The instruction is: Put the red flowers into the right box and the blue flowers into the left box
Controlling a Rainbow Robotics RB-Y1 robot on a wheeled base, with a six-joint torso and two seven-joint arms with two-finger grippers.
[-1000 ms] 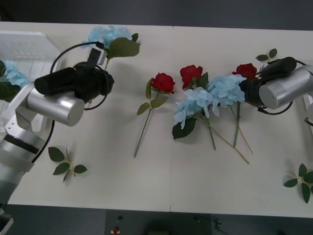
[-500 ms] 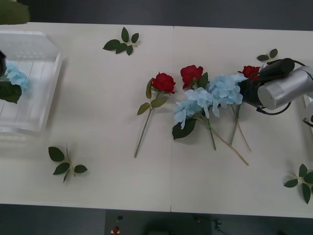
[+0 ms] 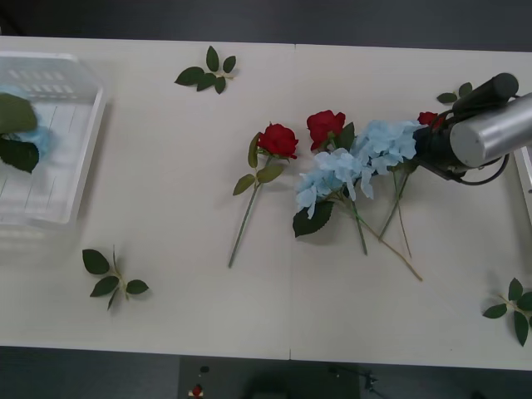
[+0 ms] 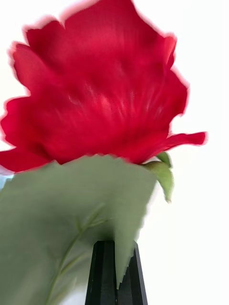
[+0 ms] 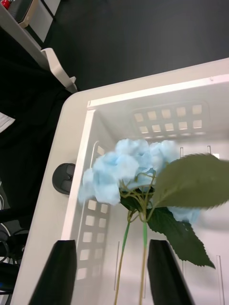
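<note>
My right gripper [image 3: 422, 148] is shut on a red flower [image 3: 428, 119] just below its bloom, at the table's right side. Its black fingers [image 4: 114, 274] are pressed together under the bloom [image 4: 100, 100]. Two more red flowers [image 3: 278, 140] [image 3: 324, 126] lie mid-table beside two blue flowers [image 3: 337, 170] [image 3: 386, 141]. Over the left box [image 5: 81, 157], my left gripper [image 5: 112, 276] is open, with the stems of a blue flower [image 5: 129, 171] passing between its spread fingers. That blue flower [image 3: 23, 137] lies inside the left box [image 3: 79, 125].
Loose green leaf sprigs lie at the back [image 3: 208, 71], front left [image 3: 112, 278], front right [image 3: 511, 307] and behind my right arm [image 3: 455, 93]. A thin pale rim of the right box [image 3: 525, 179] shows at the right edge.
My left arm has carried a blue flower leftward, out of the front view, to the left box. My right gripper has shut on its red flower, beside the blue cluster.
</note>
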